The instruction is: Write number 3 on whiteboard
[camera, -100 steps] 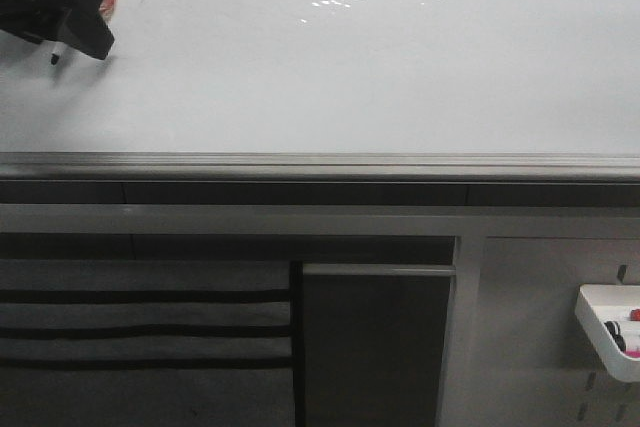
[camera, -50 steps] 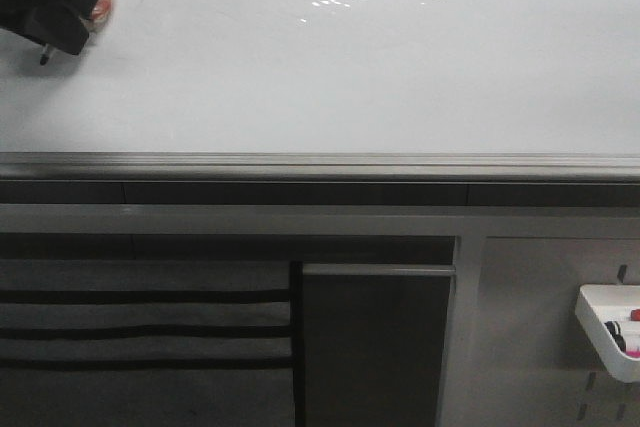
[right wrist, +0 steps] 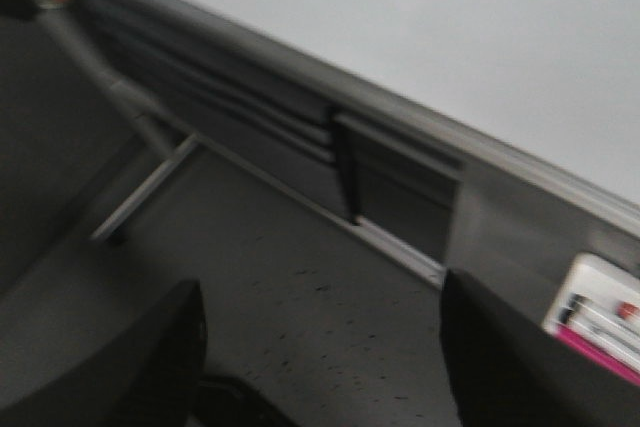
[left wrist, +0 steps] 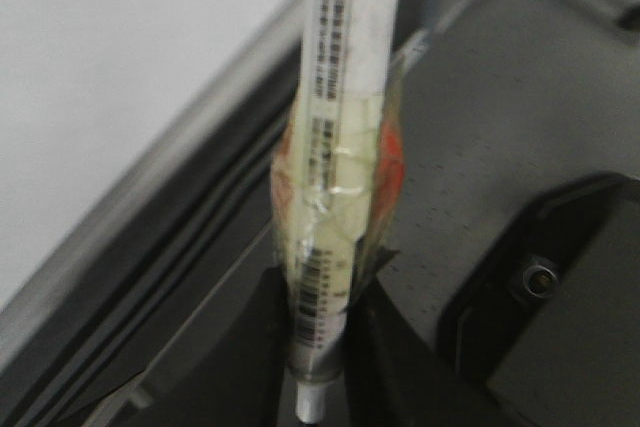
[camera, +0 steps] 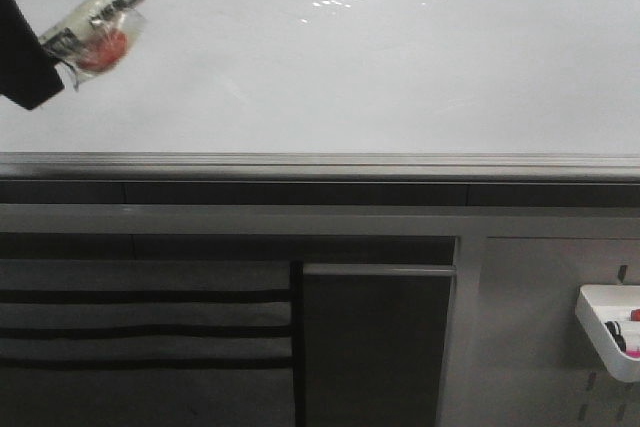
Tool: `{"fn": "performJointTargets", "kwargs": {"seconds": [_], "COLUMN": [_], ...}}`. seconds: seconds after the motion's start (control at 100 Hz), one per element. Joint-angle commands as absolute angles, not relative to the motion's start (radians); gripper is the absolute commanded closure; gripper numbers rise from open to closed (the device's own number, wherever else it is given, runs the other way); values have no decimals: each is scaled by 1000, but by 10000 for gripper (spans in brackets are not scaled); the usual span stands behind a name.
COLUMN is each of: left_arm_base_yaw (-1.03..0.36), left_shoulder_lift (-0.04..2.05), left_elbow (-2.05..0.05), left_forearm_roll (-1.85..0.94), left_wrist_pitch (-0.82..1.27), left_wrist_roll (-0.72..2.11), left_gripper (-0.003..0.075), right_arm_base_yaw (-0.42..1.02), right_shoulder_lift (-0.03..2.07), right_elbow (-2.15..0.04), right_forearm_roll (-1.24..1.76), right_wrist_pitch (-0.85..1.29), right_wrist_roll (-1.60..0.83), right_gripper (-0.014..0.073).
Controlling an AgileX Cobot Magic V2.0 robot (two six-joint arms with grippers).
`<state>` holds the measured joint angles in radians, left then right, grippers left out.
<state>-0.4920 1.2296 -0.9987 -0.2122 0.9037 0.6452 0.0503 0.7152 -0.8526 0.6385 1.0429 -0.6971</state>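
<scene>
Approach step: black left gripper clamped on a tape-wrapped white marker at the blank glossy whiteboard; next, tip to surface; right gripper gapes, empty.

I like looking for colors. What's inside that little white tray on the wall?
The white tray holds a few small things, black, red and pink. They look like pens or markers.

My left gripper sits at the far left, fingers clamped tight, tilted down toward the right. My right gripper hangs with fingers spread wide apart.
</scene>
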Motion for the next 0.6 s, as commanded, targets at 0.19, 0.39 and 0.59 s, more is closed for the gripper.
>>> {"fn": "performJointTargets", "kwargs": {"seconds": [0.19, 0.39, 0.59], "left_arm_base_yaw": [-700, -793, -808], "left_shoulder_lift": [1199, 1213, 1218], "left_elbow": [-1038, -1078, -1109], "left_forearm_roll": [-398, -398, -398], "left_wrist_pitch": [962, 962, 969], "left_wrist_roll": [846, 846, 846], "left_gripper": [738, 738, 738], "right_arm_base_yaw": [108, 305, 511], "right_shoulder_lift": [893, 984, 1091], "right_elbow": [-953, -1011, -1084], "right_forearm_roll": [891, 803, 730], "right_wrist_pitch": [1193, 1137, 1045], "right_wrist_roll": [-1030, -1049, -1049], "right_gripper": [148, 148, 148]}}
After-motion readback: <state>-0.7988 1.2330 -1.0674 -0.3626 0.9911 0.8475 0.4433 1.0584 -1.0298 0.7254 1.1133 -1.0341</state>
